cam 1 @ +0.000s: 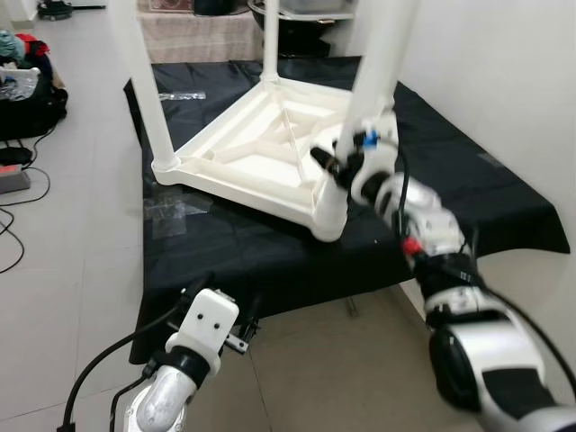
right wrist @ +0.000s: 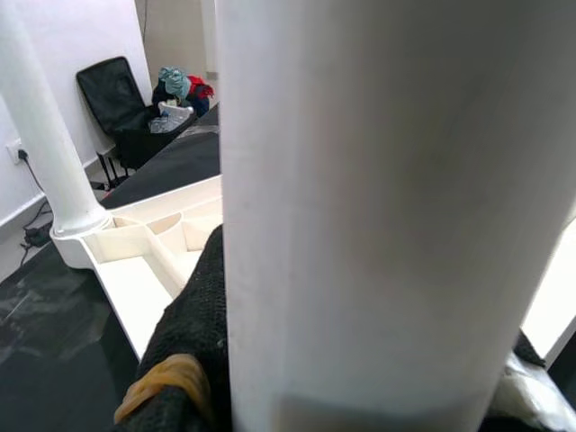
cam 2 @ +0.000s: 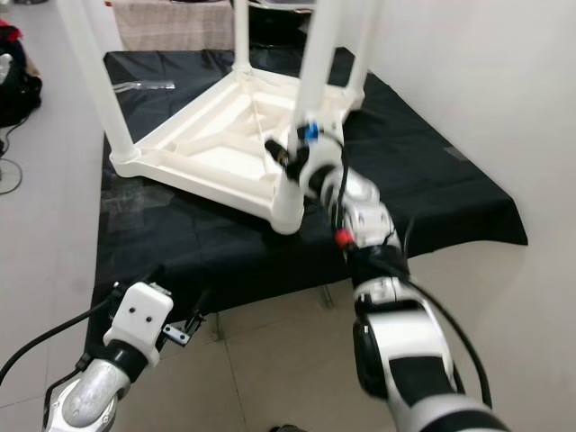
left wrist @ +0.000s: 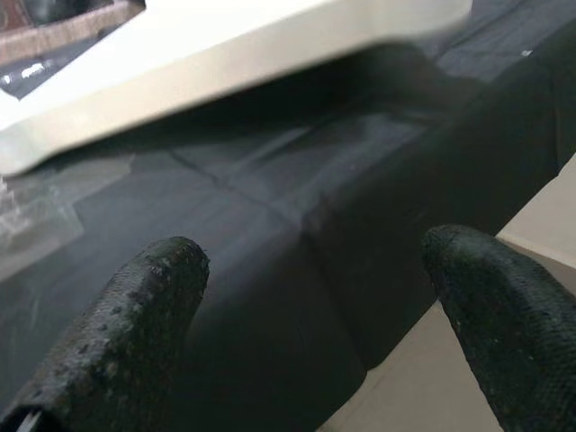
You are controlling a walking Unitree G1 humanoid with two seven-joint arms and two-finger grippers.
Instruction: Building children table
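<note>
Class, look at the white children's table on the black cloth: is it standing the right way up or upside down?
Upside down. The white table lies top-down on the black cloth, legs pointing up; the right gripper grips the nearest leg.

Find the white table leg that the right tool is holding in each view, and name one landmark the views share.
Left eye view: table leg, right of centre, rising from the near right corner.
Right eye view: centre.
Left wrist view: not in it.
Right wrist view: close up, centre, right tool around it.
Shared landmark: black cloth.
</note>
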